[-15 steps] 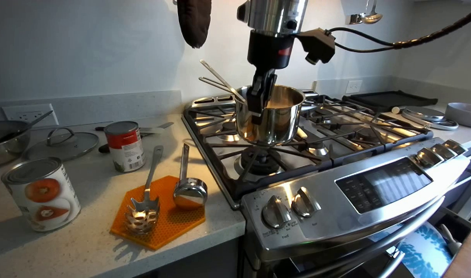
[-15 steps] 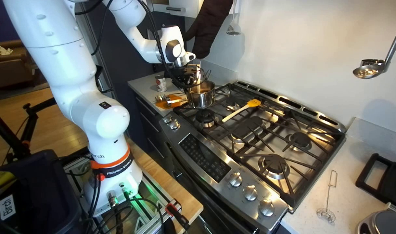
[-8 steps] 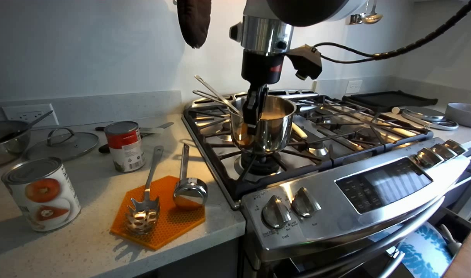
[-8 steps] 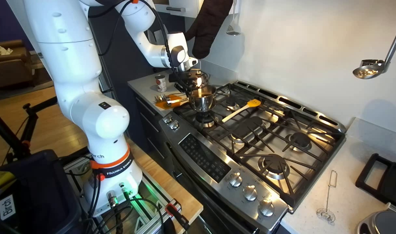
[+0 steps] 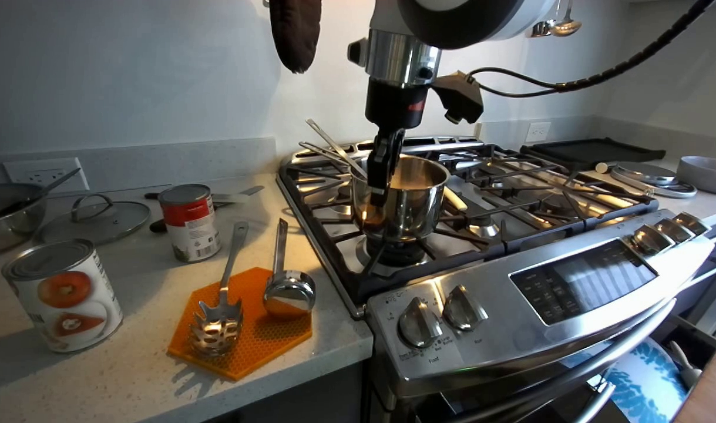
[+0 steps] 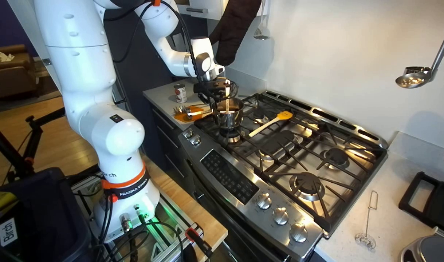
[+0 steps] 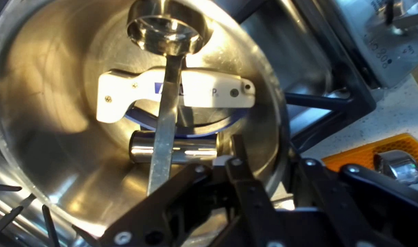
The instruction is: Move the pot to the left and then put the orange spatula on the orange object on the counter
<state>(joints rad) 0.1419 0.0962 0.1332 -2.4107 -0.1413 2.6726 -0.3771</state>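
Note:
The shiny steel pot (image 5: 419,205) stands level on the grate over the front burner nearest the counter; it also shows in an exterior view (image 6: 228,122). My gripper (image 7: 263,144) is open at the pot's rim. In the wrist view one finger (image 7: 237,145) is inside the wall and one outside, with a gap between them. The orange spatula (image 6: 284,115) lies on the stove beside the pot, its pale handle toward the front; only the handle end (image 5: 455,200) shows in the opposite exterior view. The orange mat (image 5: 249,355) lies on the counter, also seen in the wrist view (image 7: 353,156).
A slotted metal server (image 5: 217,326) and a metal scoop (image 5: 288,291) lie on the mat. A measuring cup (image 7: 166,29) and a white sharpener (image 7: 209,87) are in the pot; thin handles stick out over its rim. Cans (image 5: 188,223) and a glass lid (image 5: 108,220) stand behind.
The pot has come down onto the grate and gone from tilted to level. My gripper has lowered with it. The spatula and the mat have not moved.

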